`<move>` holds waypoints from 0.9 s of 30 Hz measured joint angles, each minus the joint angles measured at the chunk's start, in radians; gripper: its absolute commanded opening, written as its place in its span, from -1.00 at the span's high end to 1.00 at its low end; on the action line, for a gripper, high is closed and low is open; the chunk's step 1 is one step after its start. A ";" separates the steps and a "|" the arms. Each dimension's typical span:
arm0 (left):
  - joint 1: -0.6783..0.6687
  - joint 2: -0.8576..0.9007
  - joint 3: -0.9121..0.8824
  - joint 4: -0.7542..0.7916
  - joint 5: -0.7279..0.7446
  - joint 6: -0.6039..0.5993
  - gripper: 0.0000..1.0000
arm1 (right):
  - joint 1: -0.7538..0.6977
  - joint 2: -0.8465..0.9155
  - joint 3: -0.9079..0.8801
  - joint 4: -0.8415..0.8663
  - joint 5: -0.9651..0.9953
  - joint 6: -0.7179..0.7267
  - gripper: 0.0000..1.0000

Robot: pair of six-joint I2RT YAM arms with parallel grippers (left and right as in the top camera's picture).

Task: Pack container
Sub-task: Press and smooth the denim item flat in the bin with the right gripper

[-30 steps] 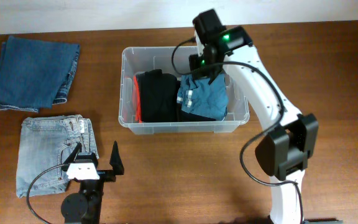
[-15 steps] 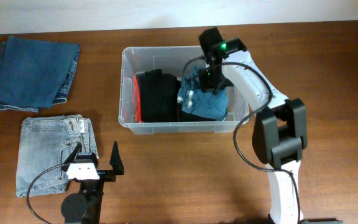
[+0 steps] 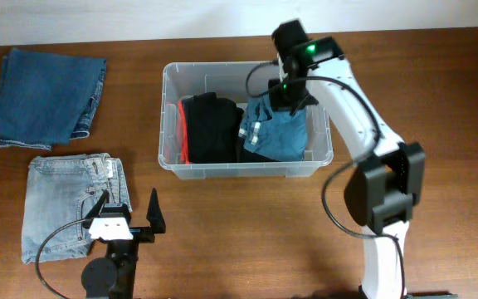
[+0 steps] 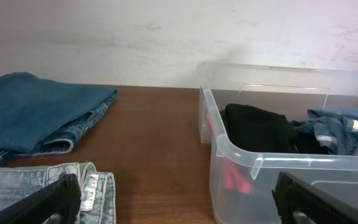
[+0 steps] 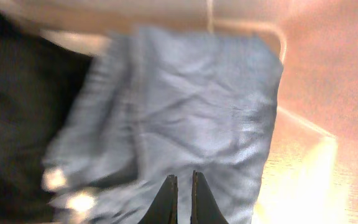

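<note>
Overhead: clear container sits mid-table toward the far edge of the brown table. 2 garments lie inside, side by side and touching: black garment in the left half, blue garment in the right half. Right gripper reaches down into the container over the blue garment's far part; jaws hard to read here. Left gripper sits at the near edge, well apart from the container, jaws spread wide and empty, just beside the light jeans. Dark folded jeans lie far left, beyond the light jeans

Left wrist: 2 fingers wide apart at the bottom corners, nothing between them. Container at right, black and blue garments visible through its open top. Both jeans at left

Right wrist: blurred. Fingertips pinched together with only a thin slit, nothing gripped, hanging over the blue garment. Black garment at left, bare container floor at right. Contact with the cloth: cannot tell
</note>
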 measured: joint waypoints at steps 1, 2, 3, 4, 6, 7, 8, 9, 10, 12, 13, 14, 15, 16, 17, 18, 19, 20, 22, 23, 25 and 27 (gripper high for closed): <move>0.000 0.000 0.000 0.000 0.000 0.000 -0.99 | 0.002 -0.020 0.008 -0.002 -0.010 0.000 0.92; 0.000 0.000 0.000 0.000 0.000 0.000 -0.99 | 0.008 -0.047 0.017 -0.011 -0.026 0.000 0.92; 0.000 0.000 0.000 0.000 0.000 0.000 -0.99 | 0.013 -0.058 0.021 -0.018 -0.034 0.000 0.92; 0.000 0.000 0.000 0.000 0.000 0.000 -0.99 | 0.021 -0.068 0.024 -0.023 -0.043 0.000 0.92; 0.000 0.000 0.000 0.000 0.000 0.000 -0.99 | 0.043 -0.072 0.025 -0.027 -0.059 0.000 0.92; 0.000 0.000 0.000 0.000 0.000 0.000 -0.99 | 0.055 -0.068 0.020 -0.025 -0.064 0.001 0.92; 0.000 0.000 0.000 0.000 0.000 0.000 -0.99 | 0.067 -0.064 0.012 -0.019 -0.068 0.001 0.92; 0.000 0.000 0.000 0.000 0.000 0.000 -0.99 | 0.078 -0.060 0.000 -0.008 -0.071 0.001 0.92; 0.000 0.000 0.000 0.000 0.000 0.000 -0.99 | 0.087 -0.056 -0.013 0.006 -0.075 0.001 0.92; 0.000 0.000 0.000 0.000 0.000 0.000 -0.99 | 0.100 -0.044 -0.052 0.041 -0.079 0.000 0.92; 0.000 0.000 0.000 0.000 0.000 0.000 -0.99 | 0.106 -0.036 -0.077 0.061 -0.079 0.001 0.92; 0.000 0.000 0.000 0.000 0.000 0.000 -0.99 | 0.109 -0.027 -0.104 0.073 -0.078 0.001 0.92; 0.000 0.000 0.000 0.000 0.000 0.000 -0.99 | 0.109 -0.020 -0.122 0.078 -0.077 0.001 0.92; 0.000 0.000 0.000 0.000 0.000 0.000 -0.99 | 0.109 -0.009 -0.146 0.083 -0.069 0.002 0.92; 0.000 0.000 0.000 0.000 0.000 0.000 -0.99 | 0.109 -0.001 -0.164 0.089 -0.065 0.003 0.92; 0.000 0.000 0.000 0.000 0.000 0.000 -0.99 | 0.109 0.008 -0.189 0.096 -0.058 0.005 0.92; 0.000 0.000 0.000 0.000 0.000 0.000 -0.99 | 0.109 0.014 -0.208 0.101 -0.055 0.005 0.92; 0.000 0.000 0.000 0.000 0.000 0.000 -0.99 | 0.108 0.018 -0.226 0.110 -0.053 0.006 0.92; 0.000 0.000 0.000 0.000 0.000 0.000 -0.99 | 0.108 0.023 -0.251 0.118 -0.051 0.006 0.92; 0.000 0.000 0.000 0.000 0.000 0.000 -0.99 | 0.108 0.023 -0.256 0.118 -0.051 0.008 0.92; 0.000 0.000 0.000 0.000 0.000 0.000 -0.99 | 0.108 0.023 -0.256 0.119 -0.051 0.008 0.92; 0.000 0.000 0.000 0.000 0.000 0.000 -0.99 | 0.108 0.023 -0.252 0.113 -0.051 0.009 0.92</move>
